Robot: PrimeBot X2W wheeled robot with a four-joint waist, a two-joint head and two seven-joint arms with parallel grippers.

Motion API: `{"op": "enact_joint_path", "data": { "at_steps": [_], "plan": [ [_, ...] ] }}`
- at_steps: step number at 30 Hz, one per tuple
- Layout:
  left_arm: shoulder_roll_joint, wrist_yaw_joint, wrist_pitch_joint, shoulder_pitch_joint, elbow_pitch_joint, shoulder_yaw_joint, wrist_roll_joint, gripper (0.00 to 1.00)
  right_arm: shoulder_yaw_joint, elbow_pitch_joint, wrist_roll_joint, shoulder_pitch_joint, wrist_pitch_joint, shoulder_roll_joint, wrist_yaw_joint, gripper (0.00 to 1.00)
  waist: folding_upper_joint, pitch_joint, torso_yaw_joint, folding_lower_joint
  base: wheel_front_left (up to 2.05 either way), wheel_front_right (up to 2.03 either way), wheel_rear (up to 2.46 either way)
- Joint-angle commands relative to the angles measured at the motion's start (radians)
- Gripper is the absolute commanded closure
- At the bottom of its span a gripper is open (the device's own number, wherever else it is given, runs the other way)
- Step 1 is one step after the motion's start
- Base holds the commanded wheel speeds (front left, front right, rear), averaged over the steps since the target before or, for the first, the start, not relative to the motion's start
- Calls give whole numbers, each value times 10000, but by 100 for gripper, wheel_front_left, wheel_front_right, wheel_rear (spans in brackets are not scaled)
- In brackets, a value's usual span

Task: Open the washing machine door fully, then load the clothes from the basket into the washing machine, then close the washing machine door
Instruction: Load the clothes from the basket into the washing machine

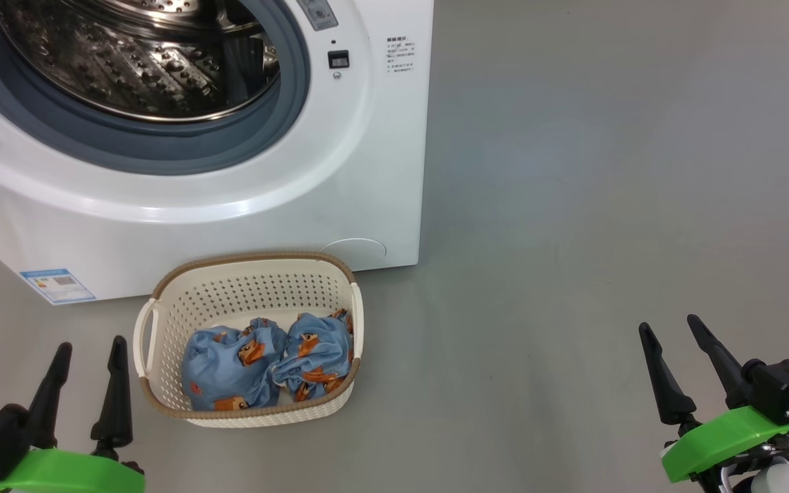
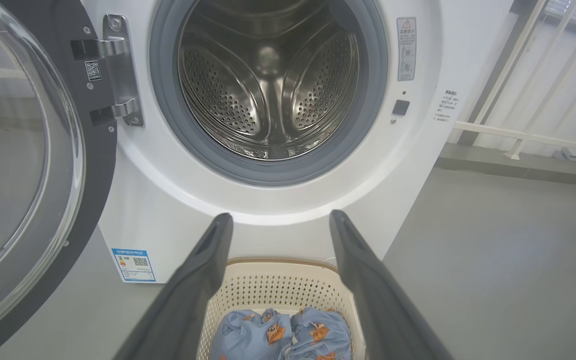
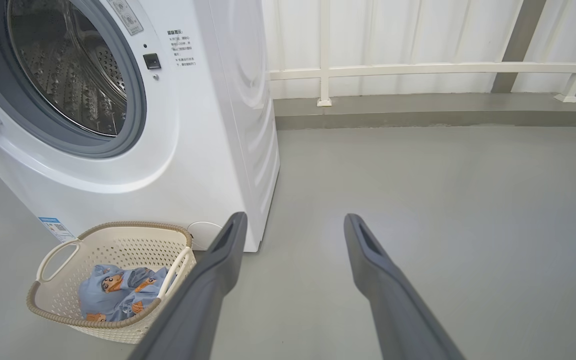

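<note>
1. The door (image 2: 28, 150) is swung wide open at the left of the washer (image 1: 196, 205); the drum (image 2: 268, 85) is exposed.
2. The basket (image 1: 244, 291) is set on the floor (image 1: 572, 205), just before the washer.
3. The clothes (image 1: 268, 363) are bundled side by side in the basket.
4. The left hand (image 1: 92, 342) is spread wide, nothing gripped, just left of the basket.
5. The right hand (image 1: 668, 323) is spread wide, nothing gripped, well apart to the right.
</note>
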Motion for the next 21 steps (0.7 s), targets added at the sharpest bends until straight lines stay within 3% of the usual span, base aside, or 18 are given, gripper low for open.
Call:
{"op": "enact_joint_path", "data": {
  "at_steps": [1,13,21],
  "plan": [
    [274,-13,-53,-161,-265,368,-60,0,182,-251,-55,7,-120,-101,16,0,0,0,6,0,0,0,0],
    [332,-13,-53,-220,-238,301,-136,0,218,-249,-52,-65,-120,-106,16,0,0,101,26,0,2,-3,1],
    [378,-13,-53,-283,-233,282,-144,0,250,-246,-51,-101,-120,-88,16,0,0,151,54,0,71,-96,25]
  ]
}}
